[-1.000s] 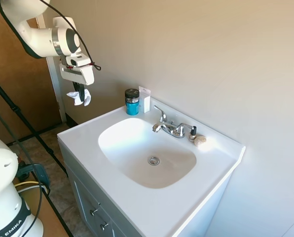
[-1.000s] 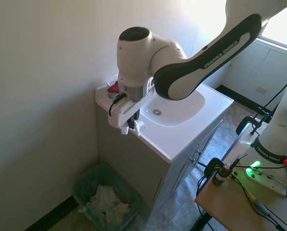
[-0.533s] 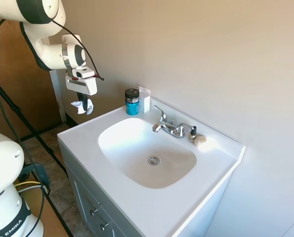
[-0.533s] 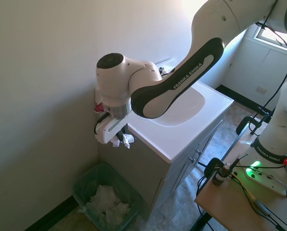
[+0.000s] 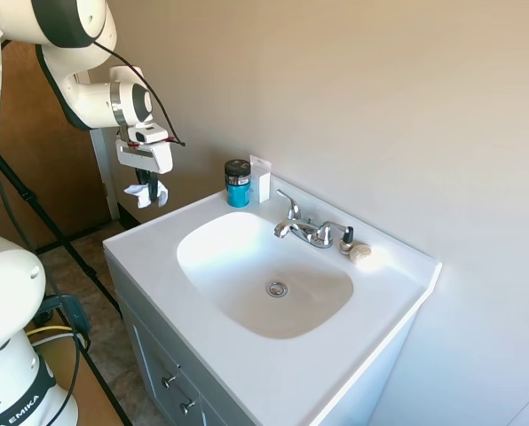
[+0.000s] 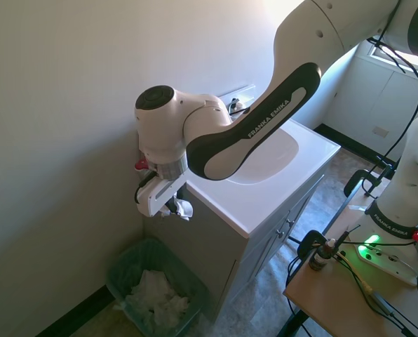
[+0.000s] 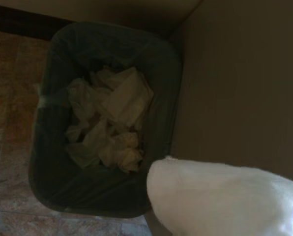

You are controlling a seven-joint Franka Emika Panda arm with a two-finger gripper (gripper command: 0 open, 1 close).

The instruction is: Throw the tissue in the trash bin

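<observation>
Most of the task looks done: the gripper (image 6: 175,206) grips the tissue (image 6: 183,208) in the air above the bin (image 6: 125,262), and only the drop is left.

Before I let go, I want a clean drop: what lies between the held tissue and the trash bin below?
Nothing: in the second exterior view only open air separates the tissue, shut in the pincer, from the trash bin.

Open air above trash bin (image 6: 118,270) — seemingly.
</observation>
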